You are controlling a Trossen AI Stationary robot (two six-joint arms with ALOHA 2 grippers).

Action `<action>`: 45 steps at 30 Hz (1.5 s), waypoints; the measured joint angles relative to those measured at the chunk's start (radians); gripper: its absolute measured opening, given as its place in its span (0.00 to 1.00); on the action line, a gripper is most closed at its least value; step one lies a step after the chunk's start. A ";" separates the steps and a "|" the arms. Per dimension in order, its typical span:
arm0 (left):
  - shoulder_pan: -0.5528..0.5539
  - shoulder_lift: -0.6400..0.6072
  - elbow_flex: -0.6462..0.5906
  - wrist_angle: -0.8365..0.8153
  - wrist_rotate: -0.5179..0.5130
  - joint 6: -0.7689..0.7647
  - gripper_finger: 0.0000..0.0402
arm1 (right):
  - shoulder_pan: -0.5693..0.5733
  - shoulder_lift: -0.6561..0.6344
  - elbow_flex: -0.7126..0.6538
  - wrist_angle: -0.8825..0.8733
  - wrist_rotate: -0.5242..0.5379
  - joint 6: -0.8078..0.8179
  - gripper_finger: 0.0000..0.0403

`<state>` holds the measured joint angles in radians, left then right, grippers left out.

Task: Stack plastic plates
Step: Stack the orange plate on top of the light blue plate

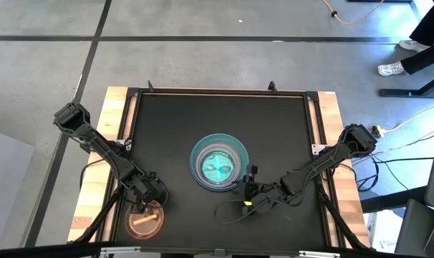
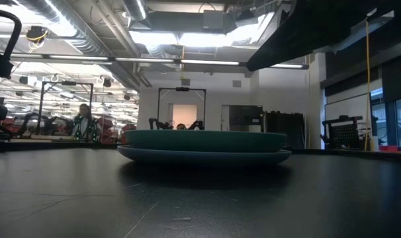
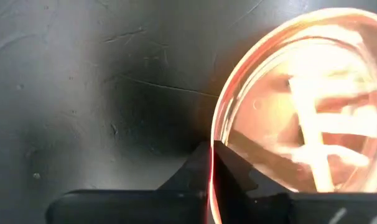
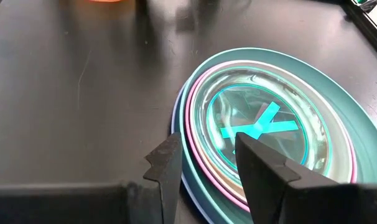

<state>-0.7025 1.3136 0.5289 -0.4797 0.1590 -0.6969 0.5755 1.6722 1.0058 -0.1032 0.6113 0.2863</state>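
While left gripper [image 3: 211, 163] pinches orange plate [image 1: 145, 219] rim, right gripper [image 4: 207, 163] gapes

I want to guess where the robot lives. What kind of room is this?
Probably a big robot lab or workshop. Behind the stack of plates on the black table there are bare ceiling ducts, long strip lights and metal frame rigs. A person sits at a far bench.

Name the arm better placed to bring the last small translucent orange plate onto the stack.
Left. The left gripper is already closed on the rim of the small translucent orange plate. The right gripper hangs open beside the stack of plates, far from it.
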 joint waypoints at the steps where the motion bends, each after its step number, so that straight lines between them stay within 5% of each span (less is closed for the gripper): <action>1: 0.000 0.000 0.000 0.002 -0.002 0.000 0.01 | 0.000 0.000 0.000 0.000 0.000 0.000 0.35; 13: 0.060 -0.005 0.114 -0.010 -0.117 0.179 0.00 | 0.000 0.000 0.000 -0.001 0.003 0.000 0.35; 27: 0.248 -0.006 0.293 0.136 -0.668 0.531 0.01 | 0.000 0.000 0.000 -0.002 0.003 0.001 0.35; 36: 0.467 0.008 0.293 0.322 -0.661 0.567 0.01 | 0.000 0.000 0.000 -0.001 0.003 0.001 0.35; 45: 0.599 0.122 0.294 0.401 -0.450 0.516 0.03 | 0.000 0.000 0.000 -0.001 0.003 0.001 0.35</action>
<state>-0.1031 1.4360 0.8227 -0.0784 -0.2909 -0.1813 0.5755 1.6718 1.0061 -0.1043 0.6140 0.2871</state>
